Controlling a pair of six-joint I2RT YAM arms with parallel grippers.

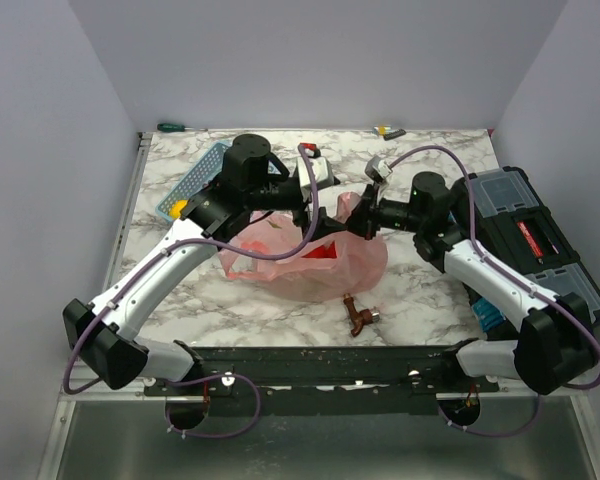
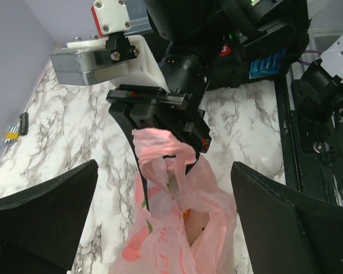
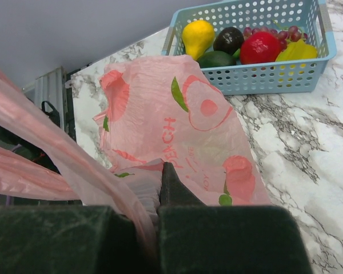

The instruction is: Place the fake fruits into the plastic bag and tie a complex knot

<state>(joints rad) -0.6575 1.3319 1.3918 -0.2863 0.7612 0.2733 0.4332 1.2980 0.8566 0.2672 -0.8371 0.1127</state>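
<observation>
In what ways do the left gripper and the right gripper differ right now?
The left gripper has its jaws wide open; the right gripper has its jaws shut. The left gripper holds nothing; the right gripper pinches a stretched strip of the plastic bag. Both have black jaws and are near that bag.

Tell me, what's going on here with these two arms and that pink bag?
The right gripper is shut on a bunched-up part of the plastic bag, pulling that part upward. The left gripper faces it with its jaws wide open, gripping nothing. Several fake fruits sit in the blue basket next to the bag, and no knot is tied yet.
</observation>
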